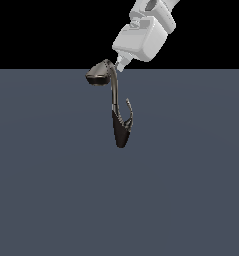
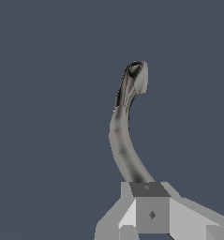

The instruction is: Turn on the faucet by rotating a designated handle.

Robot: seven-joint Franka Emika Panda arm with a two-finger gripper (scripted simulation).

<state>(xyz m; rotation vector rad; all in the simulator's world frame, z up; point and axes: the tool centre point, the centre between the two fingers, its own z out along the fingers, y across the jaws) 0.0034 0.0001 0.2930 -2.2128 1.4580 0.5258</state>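
The fingers (image 1: 120,65) show in the exterior view only as a small pale tip poking out under the white hand of the arm (image 1: 141,40), right beside the top bend of the faucet's neck. In that view the tip looks to touch or nearly touch the neck, just to the exterior view's right of the spray head (image 1: 97,74); whether there is real contact cannot be told. In the wrist view one grey finger (image 2: 151,213) sits at the foot of the picture with a curved metal tube rising from just behind it, so the fingers appear to be up against that tube. Whether they are spread or pressed together cannot be told from either view, since only one pad is plainly seen.

The faucet (image 1: 118,117) stands upright on the flat blue-grey worktop (image 1: 191,190), about in the middle of the exterior view. Its dark cone base (image 1: 120,134) tapers downward to a point, the slim neck climbs from it and curls over toward the exterior view's left, ending in the wide flared head. The handle (image 1: 129,112) is the short silver hook branching from the base on the exterior view's right side, its tip pointing upward. It lies well below the fingers and apart from them.
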